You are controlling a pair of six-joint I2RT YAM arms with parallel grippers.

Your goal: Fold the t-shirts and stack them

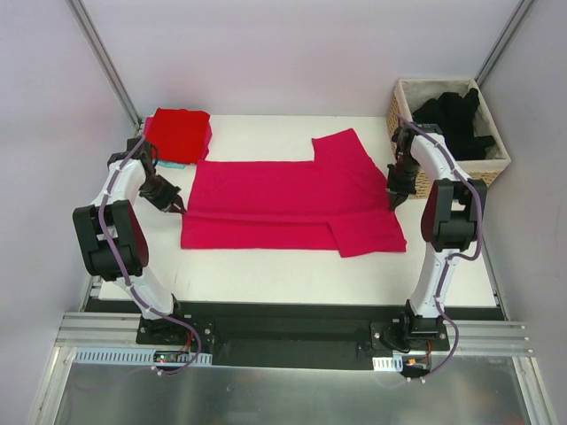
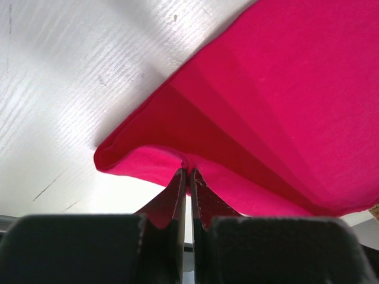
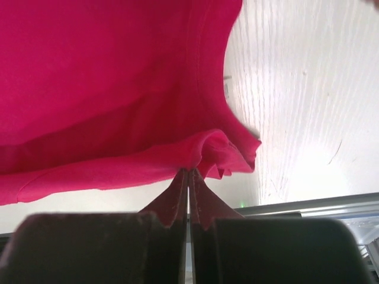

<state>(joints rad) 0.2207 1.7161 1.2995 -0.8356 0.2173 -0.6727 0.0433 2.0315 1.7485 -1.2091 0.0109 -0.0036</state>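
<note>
A magenta-pink t-shirt [image 1: 283,199] lies partly folded across the middle of the white table [image 1: 266,266], one sleeve pointing to the back. My left gripper [image 1: 178,208] is shut on its left edge; the left wrist view shows the cloth [image 2: 284,106] pinched at the tips of that gripper [image 2: 186,170] and lifted off the table. My right gripper [image 1: 394,199] is shut on the shirt's right edge, where a bunched fold of the cloth [image 3: 89,77] sits between the tips of that gripper [image 3: 188,170]. A folded red t-shirt [image 1: 180,133] lies at the back left. Black t-shirts [image 1: 452,119] fill the basket.
The woven wicker basket [image 1: 409,96] stands at the back right corner, just behind my right arm. Something teal [image 1: 174,165] peeks out under the red shirt. Bare table runs along the near side, in front of the pink shirt.
</note>
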